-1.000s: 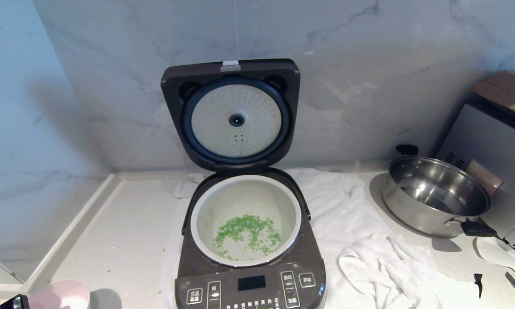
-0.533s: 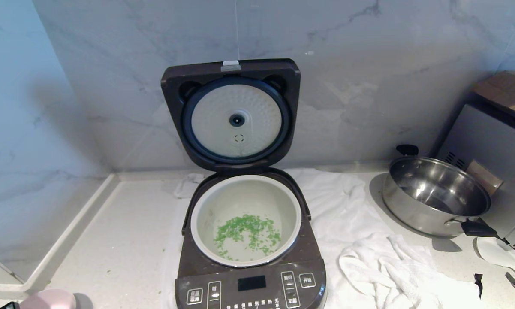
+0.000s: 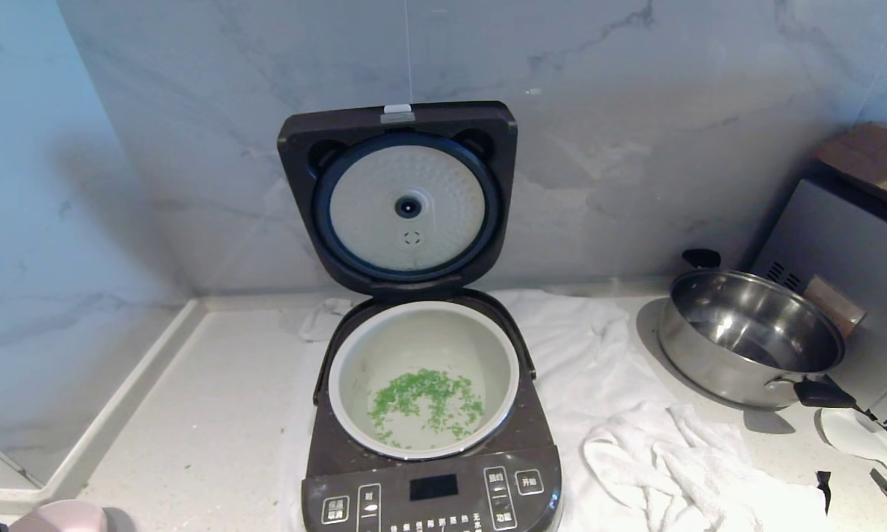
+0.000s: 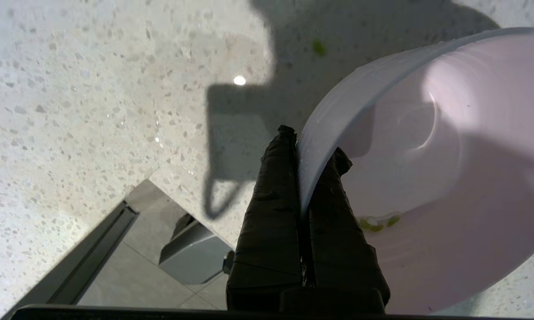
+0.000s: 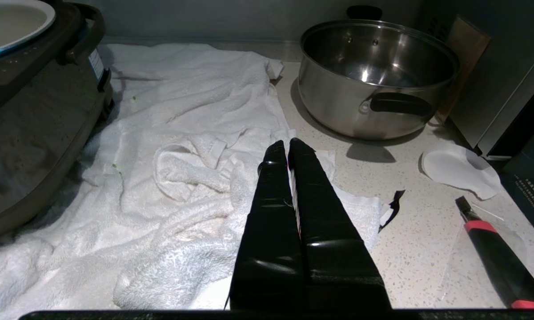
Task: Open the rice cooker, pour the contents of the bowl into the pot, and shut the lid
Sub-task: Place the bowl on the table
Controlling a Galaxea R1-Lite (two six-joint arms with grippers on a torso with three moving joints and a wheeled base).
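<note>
With greens (image 3: 425,403) already in the pot (image 3: 358,347):
Left gripper (image 4: 309,151): pinching bowl (image 4: 427,178) rim, probably setting it down.
Right gripper (image 5: 288,149): pressed together, idle.
Next: release, close lid (image 3: 399,122).

Pale marble wall (image 3: 635,111) behind, with thin grey veins. Another marble wall (image 3: 37,222) on the left, meeting it in a corner. Speckled light stone bench (image 3: 214,414) below, with a raised lip along its left side. Grey tiled floor (image 4: 129,280) past the bench edge. Grey metal box (image 3: 849,258) on the right, with a brown top. Bright light on the bench, dark shadows too.
</note>
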